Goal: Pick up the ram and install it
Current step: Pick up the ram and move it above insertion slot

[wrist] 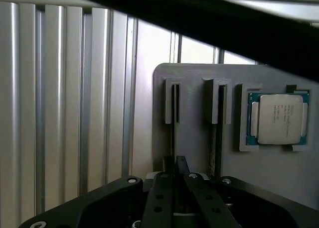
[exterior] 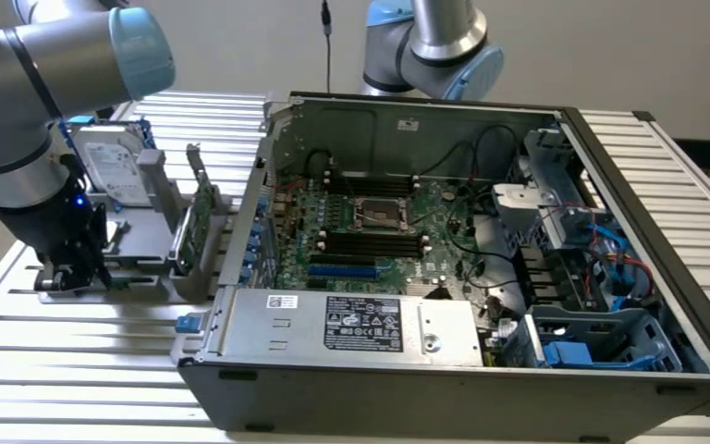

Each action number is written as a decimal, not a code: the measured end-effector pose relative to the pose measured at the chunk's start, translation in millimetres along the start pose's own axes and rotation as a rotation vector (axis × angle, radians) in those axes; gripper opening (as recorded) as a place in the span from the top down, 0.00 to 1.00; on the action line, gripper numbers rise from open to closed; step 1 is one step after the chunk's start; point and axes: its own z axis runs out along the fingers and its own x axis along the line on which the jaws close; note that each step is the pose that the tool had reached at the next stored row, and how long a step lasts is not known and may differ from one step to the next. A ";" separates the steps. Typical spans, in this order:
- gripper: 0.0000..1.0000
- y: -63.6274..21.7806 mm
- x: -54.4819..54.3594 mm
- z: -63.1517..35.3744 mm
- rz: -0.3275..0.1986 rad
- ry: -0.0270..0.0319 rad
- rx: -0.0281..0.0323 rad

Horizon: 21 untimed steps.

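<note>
Pinching almost closed on the ram (wrist: 175,118), the fingers (wrist: 160,198) of the gripper (wrist: 175,164) grip it while it stands in its slot in the gray holder (wrist: 199,153) on the desk (exterior: 84,351), beside the computer case (exterior: 454,407). By my judgement, lifting and installing are both left. Print on the processor (wrist: 279,119) and the power-supply label (exterior: 368,324) is too small to read.

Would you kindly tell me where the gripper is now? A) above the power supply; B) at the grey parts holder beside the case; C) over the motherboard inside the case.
B: the gripper sits low at the grey parts holder, on the exterior view's left of the open case.
</note>
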 end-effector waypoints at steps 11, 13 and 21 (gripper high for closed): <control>0.86 -0.1 -0.8 0.0 0.042 -0.0016 -0.0060; 0.86 0.0 -0.8 0.0 0.051 -0.0018 -0.0066; 0.86 -0.1 -0.9 -1.2 0.059 -0.0020 -0.0072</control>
